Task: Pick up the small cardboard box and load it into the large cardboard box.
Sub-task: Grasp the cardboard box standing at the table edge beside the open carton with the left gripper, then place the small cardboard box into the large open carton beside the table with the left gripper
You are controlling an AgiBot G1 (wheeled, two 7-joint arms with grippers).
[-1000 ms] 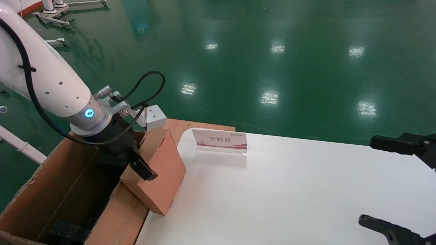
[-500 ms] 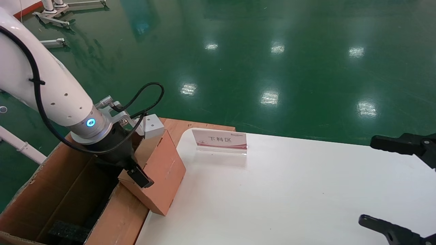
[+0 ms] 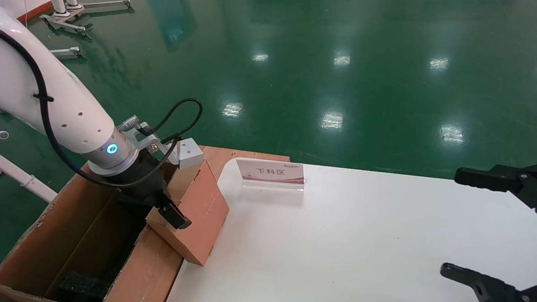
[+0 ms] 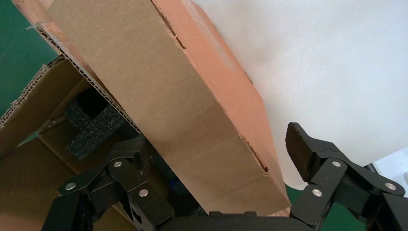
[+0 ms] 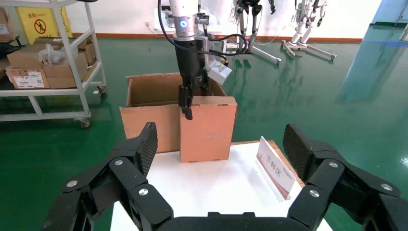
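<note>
The small cardboard box point(image 3: 201, 218), orange-brown, stands on end at the white table's left edge and leans against the large cardboard box point(image 3: 75, 235). The large box is open beside the table, with black foam point(image 3: 79, 285) inside. My left gripper point(image 3: 168, 209) is open and straddles the small box's top corner. In the left wrist view a gap shows between one finger pad point(image 4: 299, 147) and the small box point(image 4: 192, 120); the other finger is partly hidden behind it. My right gripper point(image 3: 451, 224) is open and empty over the table's right side.
A white and red sign stand point(image 3: 270, 173) sits at the far edge of the table point(image 3: 356, 235). A flat wooden board point(image 3: 235, 154) lies behind the table corner. The right wrist view shows a shelf cart point(image 5: 53, 62) with cartons behind the large box point(image 5: 144, 120).
My left gripper has shifted a little to the left and down along the small box's top. The small box has stayed in place. The right arm has barely moved.
</note>
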